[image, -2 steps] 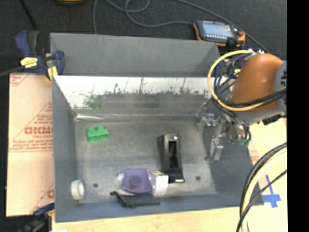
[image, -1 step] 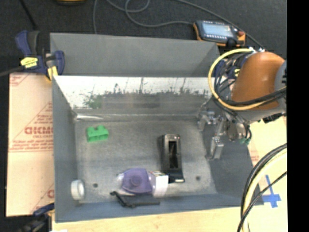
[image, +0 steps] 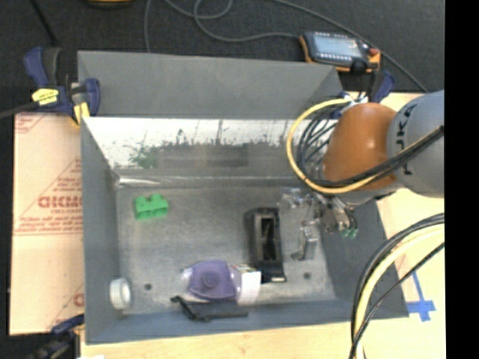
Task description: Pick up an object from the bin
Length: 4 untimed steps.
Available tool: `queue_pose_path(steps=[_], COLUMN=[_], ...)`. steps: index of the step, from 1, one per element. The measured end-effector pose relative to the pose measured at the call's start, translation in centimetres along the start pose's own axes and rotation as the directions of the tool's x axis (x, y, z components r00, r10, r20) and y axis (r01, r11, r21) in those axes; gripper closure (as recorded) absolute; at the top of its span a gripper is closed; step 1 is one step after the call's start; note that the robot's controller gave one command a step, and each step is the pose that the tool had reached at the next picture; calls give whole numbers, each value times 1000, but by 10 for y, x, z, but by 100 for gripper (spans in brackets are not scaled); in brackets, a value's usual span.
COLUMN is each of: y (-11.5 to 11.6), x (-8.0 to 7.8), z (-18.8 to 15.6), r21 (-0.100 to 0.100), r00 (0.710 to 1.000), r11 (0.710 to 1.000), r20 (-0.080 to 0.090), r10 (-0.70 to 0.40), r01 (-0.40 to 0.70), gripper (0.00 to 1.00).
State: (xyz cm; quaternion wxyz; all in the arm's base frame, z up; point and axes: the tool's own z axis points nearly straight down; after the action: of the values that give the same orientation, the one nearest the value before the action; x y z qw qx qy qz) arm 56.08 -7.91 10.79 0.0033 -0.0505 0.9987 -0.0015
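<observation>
Black boxy object [image: 263, 244] lies right of the bin's [image: 202, 88] middle, and the gripper [image: 304, 244] hangs just beside it on its right. Clenched or released? Can't tell. Green block [image: 150, 206] sits well apart, left.

In the bin [image: 202, 99], the gripper [image: 304, 238] stands just right of the stapler [image: 264, 239].

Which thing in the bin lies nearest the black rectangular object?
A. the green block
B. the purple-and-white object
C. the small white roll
B: the purple-and-white object lies by the lower end of the black rectangular object; the green block and the small white roll lie farther left.
</observation>
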Motion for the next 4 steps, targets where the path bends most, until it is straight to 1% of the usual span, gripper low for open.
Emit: queue_pose_path(steps=[1, 2, 3, 4], y=[29, 68, 86, 128], x=[16, 1, 3, -24], z=[-13, -8, 12, 31], r21=[-1, 0, -1, 1], r00=[998, 962, 893, 600], r11=[998, 962, 893, 600], r20=[-6, 0, -1, -13], r10=[-57, -273, -449, -800], r01=[57, 273, 449, 800], gripper=[0, 0, 0, 100])
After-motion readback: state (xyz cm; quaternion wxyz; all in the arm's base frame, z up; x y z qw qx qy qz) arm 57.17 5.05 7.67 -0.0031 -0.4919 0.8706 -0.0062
